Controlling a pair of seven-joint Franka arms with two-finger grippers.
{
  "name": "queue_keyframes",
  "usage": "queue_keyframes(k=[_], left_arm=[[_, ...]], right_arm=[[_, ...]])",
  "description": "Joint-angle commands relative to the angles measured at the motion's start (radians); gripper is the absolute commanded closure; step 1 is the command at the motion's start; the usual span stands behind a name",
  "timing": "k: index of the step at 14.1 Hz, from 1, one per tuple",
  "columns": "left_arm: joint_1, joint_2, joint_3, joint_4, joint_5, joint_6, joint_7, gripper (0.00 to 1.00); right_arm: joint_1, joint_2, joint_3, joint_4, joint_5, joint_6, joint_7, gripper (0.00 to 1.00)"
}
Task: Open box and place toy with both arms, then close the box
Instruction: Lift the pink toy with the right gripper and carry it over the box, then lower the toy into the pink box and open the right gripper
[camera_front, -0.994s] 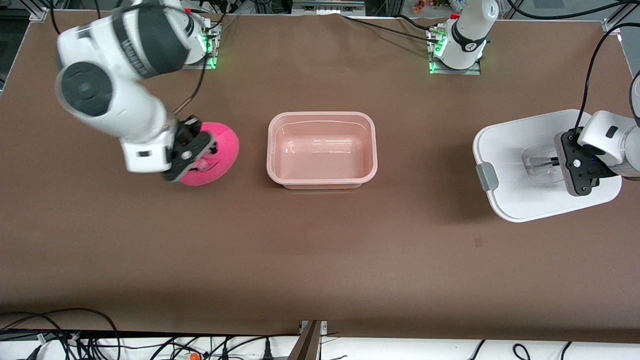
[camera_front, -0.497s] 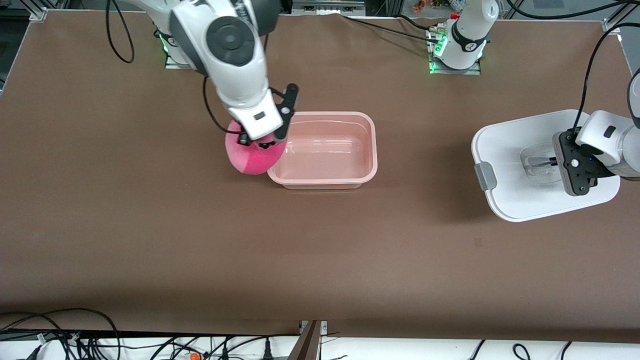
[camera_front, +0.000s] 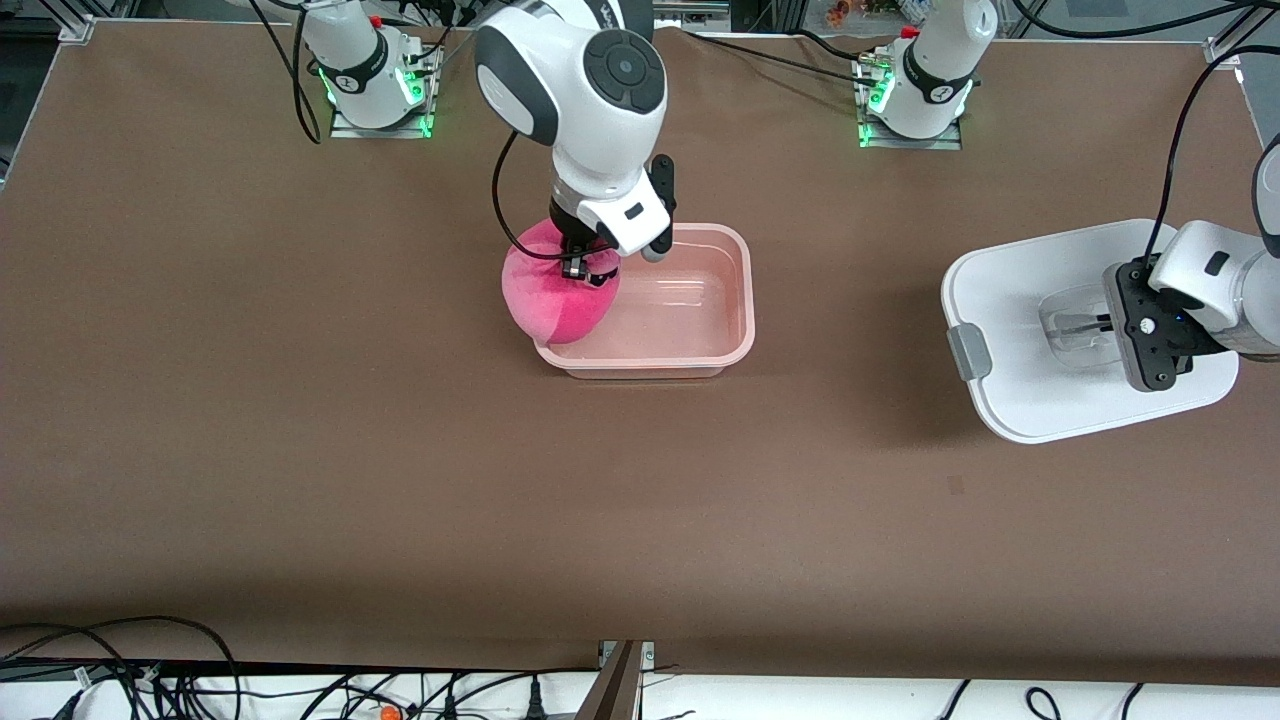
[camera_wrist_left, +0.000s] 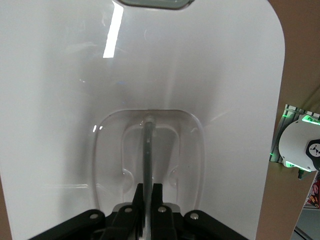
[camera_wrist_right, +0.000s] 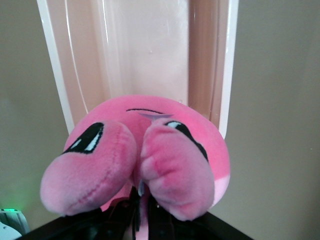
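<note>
I'm watching the right tool (camera_front: 585, 262) first: it is clenched on the toy (camera_front: 555, 295), which is hanging over the end of the box (camera_front: 700, 352) that lies toward the right arm's end of the worktop. In the front view the pink plush is straddling that end's rim, part of it over the tub and part over bare brown worktop (camera_front: 300, 400). That is the relation I'm judging the next move by: the open tub's middle lies from the toy toward the left arm's end, along the box's long axis, which is running end to end of the worktop. The right wrist view is agreeing, with the toy (camera_wrist_right: 140, 160) hanging under the camera and the tub's (camera_wrist_right: 145, 55) pale floor stretching away past it. I think a short carry along that axis is needed before letting go, or the plush may catch on the rim and tip out.

The tub is sitting lidless and looking empty, so there should be room for the toy inside. The worktop is a flat brown sheet.

Toward the left arm's end, well apart from the tub, the left tool (camera_front: 1095, 322) is gripping the handle (camera_wrist_left: 148, 150) in the recess of the white lid (camera_front: 1030, 300), a grey clip (camera_front: 970, 352) showing on the lid's edge. The right arm is the nearer one to the tub; the left arm is waiting with the lid for the closing step
</note>
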Motion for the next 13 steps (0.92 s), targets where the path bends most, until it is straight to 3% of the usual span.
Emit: queue_keyframes(k=[1,4,13], left_arm=[[-0.003,0.001,-0.001,0.016,0.012,-0.018,0.018,1.0],[-0.003,0.001,-0.001,0.016,0.011,-0.018,0.019,1.0],[-0.003,0.004,-0.001,0.016,0.006,-0.017,0.019,1.0]], right_arm=[[0.027,0.052,-0.006,0.06,-0.028,-0.015,-0.014,1.0],[0.042,0.098,-0.006,0.124,-0.028,-0.012,-0.012,1.0],[0.065,0.176,-0.009,0.13,-0.067,0.029,0.028,1.0]])
